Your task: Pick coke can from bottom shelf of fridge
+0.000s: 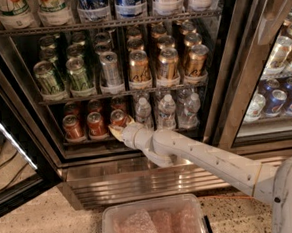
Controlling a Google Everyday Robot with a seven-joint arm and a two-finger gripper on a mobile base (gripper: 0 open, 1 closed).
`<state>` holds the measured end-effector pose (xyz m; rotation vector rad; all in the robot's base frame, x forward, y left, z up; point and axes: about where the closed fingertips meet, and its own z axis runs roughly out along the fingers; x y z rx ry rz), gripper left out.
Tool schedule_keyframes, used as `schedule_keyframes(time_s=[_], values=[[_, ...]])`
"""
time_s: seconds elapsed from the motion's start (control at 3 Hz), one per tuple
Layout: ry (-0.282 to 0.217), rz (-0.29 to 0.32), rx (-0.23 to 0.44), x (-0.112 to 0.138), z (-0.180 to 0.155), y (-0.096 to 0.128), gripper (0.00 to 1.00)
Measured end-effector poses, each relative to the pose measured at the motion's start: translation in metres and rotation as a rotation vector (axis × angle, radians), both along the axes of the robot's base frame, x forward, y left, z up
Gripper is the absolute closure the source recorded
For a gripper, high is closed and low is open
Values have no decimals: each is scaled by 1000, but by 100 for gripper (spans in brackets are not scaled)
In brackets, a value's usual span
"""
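Where the smooth white arm (209, 159) reaches into the tall stainless-steel fridge (226, 103) with its black interior, we see the gripper (121, 129) at the front of the bottom shelf (87, 140), a thin dark wire rack with clear plastic lane fronts. The gripper sits right against the small red aluminium coke can (118, 118) with a silver top, the rightmost of the three front red cans. It is closed on that can. Two more red cans (72, 127) stand upright to the left, and clear plastic water bottles (167, 112) with white caps stand to the right. On the rack above, green cans (48, 77) fill the left lanes and gold-brown cans (139, 66) the right. Below the ribbed steel base panel (140, 181), a clear plastic bin (151, 206) on the speckled floor (43, 221) holds crinkled bubble wrap (144, 229).
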<state>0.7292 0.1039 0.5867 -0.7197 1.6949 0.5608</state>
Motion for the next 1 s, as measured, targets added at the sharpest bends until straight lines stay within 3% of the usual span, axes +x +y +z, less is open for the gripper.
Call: schedule_keyframes(time_s=[0.33, 1.0], values=[[0, 0, 0, 1, 2, 0, 100], [-2, 45, 128, 0, 49, -10, 100]])
